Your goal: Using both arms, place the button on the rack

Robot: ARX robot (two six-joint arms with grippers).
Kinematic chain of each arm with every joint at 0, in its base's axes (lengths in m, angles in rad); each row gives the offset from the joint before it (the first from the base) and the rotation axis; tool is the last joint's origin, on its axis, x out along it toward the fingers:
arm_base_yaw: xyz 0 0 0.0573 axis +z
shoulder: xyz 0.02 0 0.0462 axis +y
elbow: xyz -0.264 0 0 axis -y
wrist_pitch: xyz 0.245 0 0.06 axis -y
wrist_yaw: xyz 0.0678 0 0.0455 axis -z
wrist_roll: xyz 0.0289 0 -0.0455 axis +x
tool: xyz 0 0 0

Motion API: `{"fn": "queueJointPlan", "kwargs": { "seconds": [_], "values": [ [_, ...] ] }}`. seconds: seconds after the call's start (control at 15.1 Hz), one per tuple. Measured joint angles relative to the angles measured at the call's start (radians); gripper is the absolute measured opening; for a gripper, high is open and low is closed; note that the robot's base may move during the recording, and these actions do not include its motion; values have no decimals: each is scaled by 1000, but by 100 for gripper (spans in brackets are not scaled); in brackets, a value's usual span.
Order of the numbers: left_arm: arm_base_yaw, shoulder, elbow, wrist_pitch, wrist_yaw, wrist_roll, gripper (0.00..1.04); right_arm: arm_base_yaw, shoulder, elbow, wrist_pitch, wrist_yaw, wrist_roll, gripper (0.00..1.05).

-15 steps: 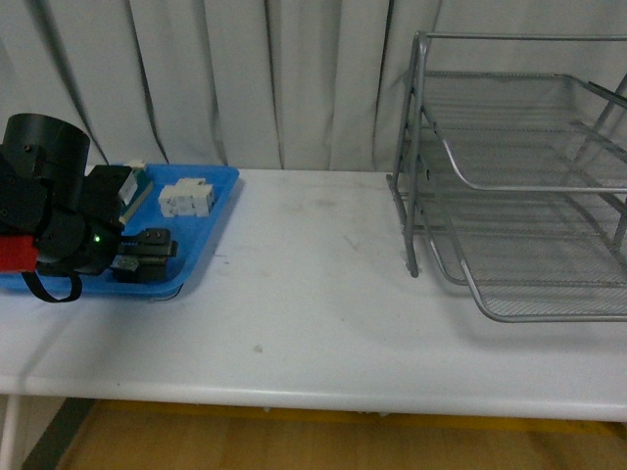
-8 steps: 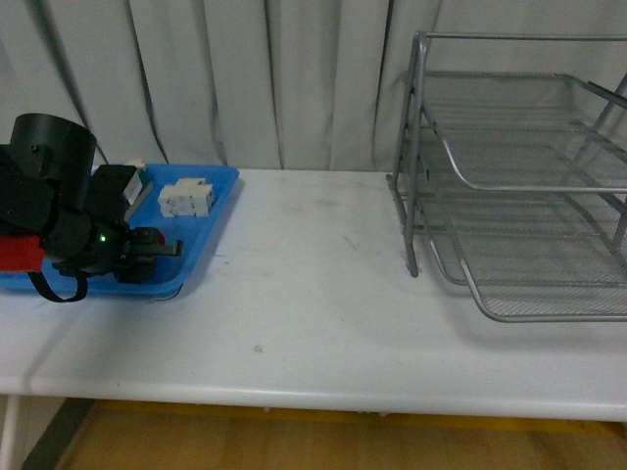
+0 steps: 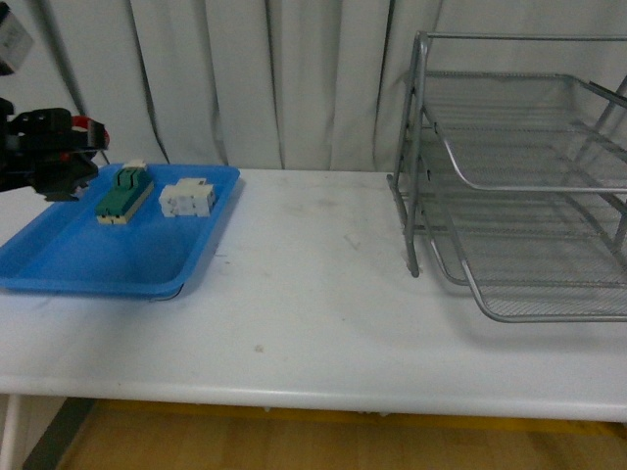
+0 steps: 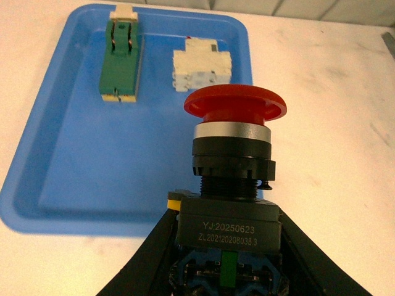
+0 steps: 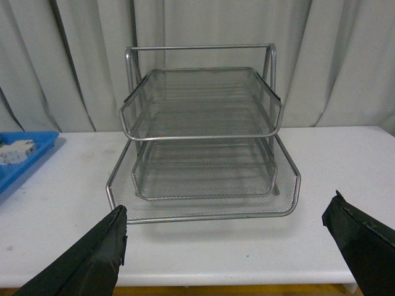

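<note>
The button (image 4: 234, 106), with a red mushroom cap on a black and blue body, is clamped between the black fingers of my left gripper (image 4: 227, 246). In the front view that left gripper (image 3: 61, 147) hangs above the far left end of the blue tray, with the button's red cap (image 3: 93, 125) just showing. The rack (image 3: 509, 176), a silver two-tier wire-mesh tray, stands on the table's right side. My right gripper (image 5: 225, 246) is open and faces the rack (image 5: 203, 135) from the front, with nothing between its fingers (image 5: 86, 259). It is outside the front view.
A flat blue tray (image 3: 118, 257) lies on the white table at the left. It holds a green and beige block (image 3: 122, 193) and a white terminal block (image 3: 186, 198). Both also show under the left gripper: the green block (image 4: 121, 61) and the white block (image 4: 202, 65). Grey curtains hang behind.
My left gripper has lifted off the blue tray with the button in it, going up and to the left. The spot on the tray where it was is now bare.
</note>
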Motion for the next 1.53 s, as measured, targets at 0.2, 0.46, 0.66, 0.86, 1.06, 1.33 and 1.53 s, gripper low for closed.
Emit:
{"fn": "queueJointPlan", "kwargs": {
  "seconds": [0.2, 0.46, 0.66, 0.86, 1.06, 1.33, 1.53],
  "values": [
    [-8, -256, -188, -47, -4, -1, 36, 0, 0, 0, 0, 0, 0, 98],
    [38, -396, -305, -46, -7, 0, 36, 0, 0, 0, 0, 0, 0, 98],
    [38, -404, -349, -34, -16, 0, 36, 0, 0, 0, 0, 0, 0, 98],
    [36, -409, -357, -18, -16, -1, 36, 0, 0, 0, 0, 0, 0, 98],
    [33, -409, -364, -10, -12, 0, 36, 0, 0, 0, 1, 0, 0, 98],
    [27, -413, -365, -12, -16, 0, 36, 0, 0, 0, 0, 0, 0, 98],
    [24, -414, -364, 1, -32, 0, 36, 0, 0, 0, 2, 1, 0, 98]
  ]
}}
